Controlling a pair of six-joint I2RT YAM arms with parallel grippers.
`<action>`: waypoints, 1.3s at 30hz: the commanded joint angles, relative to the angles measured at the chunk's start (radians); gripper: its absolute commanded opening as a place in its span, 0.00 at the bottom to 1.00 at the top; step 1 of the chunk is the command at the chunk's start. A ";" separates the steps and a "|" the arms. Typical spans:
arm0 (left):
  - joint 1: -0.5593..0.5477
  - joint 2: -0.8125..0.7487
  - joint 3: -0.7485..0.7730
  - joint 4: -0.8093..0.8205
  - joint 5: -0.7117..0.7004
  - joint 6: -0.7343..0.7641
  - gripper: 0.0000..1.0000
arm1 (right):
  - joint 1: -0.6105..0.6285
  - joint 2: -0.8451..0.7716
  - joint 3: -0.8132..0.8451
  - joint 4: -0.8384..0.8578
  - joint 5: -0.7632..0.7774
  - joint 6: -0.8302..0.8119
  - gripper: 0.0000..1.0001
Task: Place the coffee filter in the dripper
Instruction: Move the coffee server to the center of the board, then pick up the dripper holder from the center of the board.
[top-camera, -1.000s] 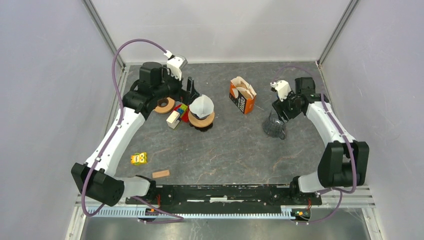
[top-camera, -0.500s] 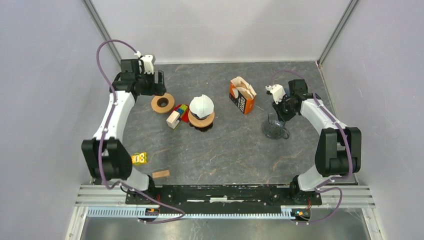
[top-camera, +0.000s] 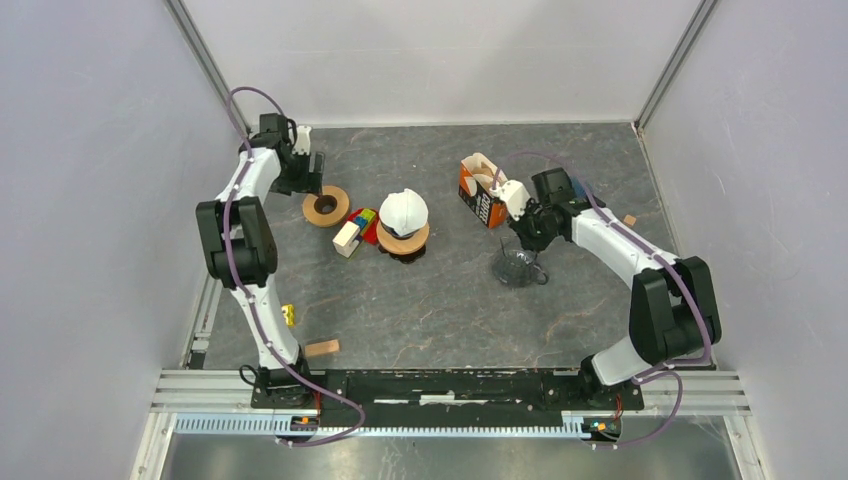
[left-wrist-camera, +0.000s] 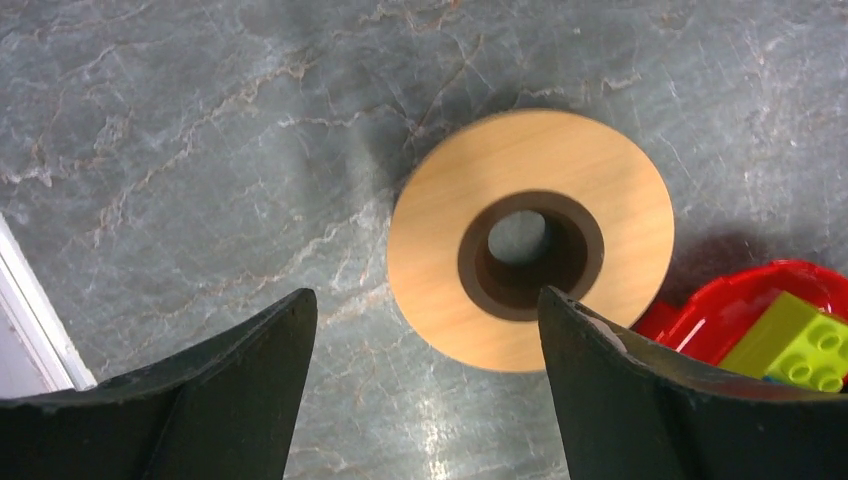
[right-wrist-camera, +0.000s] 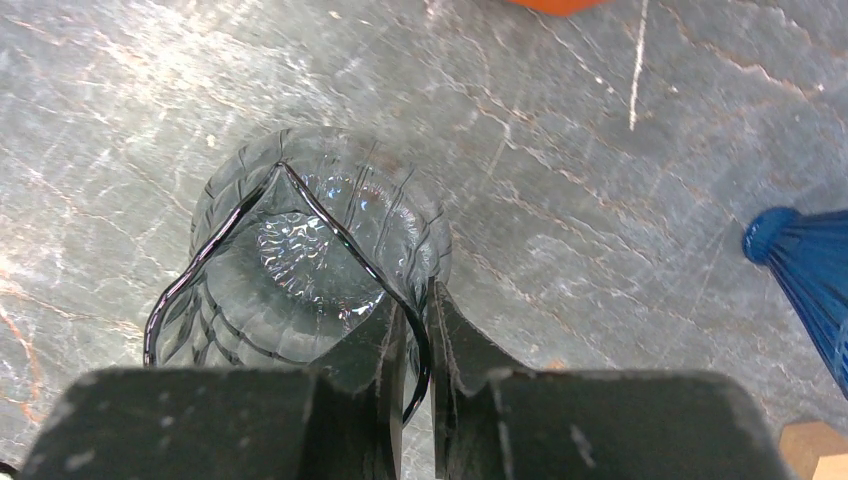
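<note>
Grey table (top-camera: 450, 310) with pale marble veins; clear, ribbed dripper (right-wrist-camera: 300, 250); tan ring (left-wrist-camera: 440, 250), dark brown inside; orange box (top-camera: 478, 207); lime-green brick (left-wrist-camera: 790, 338).

No text I can read from here. Orange box (top-camera: 477, 203), upper centre of top view: pale print on side face, too small to make out. Both wrist views: no lettering, labels or numbers legible to me on anything.
</note>
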 joint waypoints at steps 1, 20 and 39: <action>-0.001 0.074 0.105 -0.058 -0.004 0.053 0.86 | 0.046 -0.003 -0.013 0.008 -0.004 0.031 0.15; -0.010 0.179 0.130 -0.106 0.002 0.072 0.57 | 0.088 -0.029 0.040 -0.031 0.006 -0.005 0.47; -0.049 -0.055 0.608 -0.551 0.169 0.014 0.05 | 0.087 -0.174 0.317 -0.093 -0.026 0.011 0.76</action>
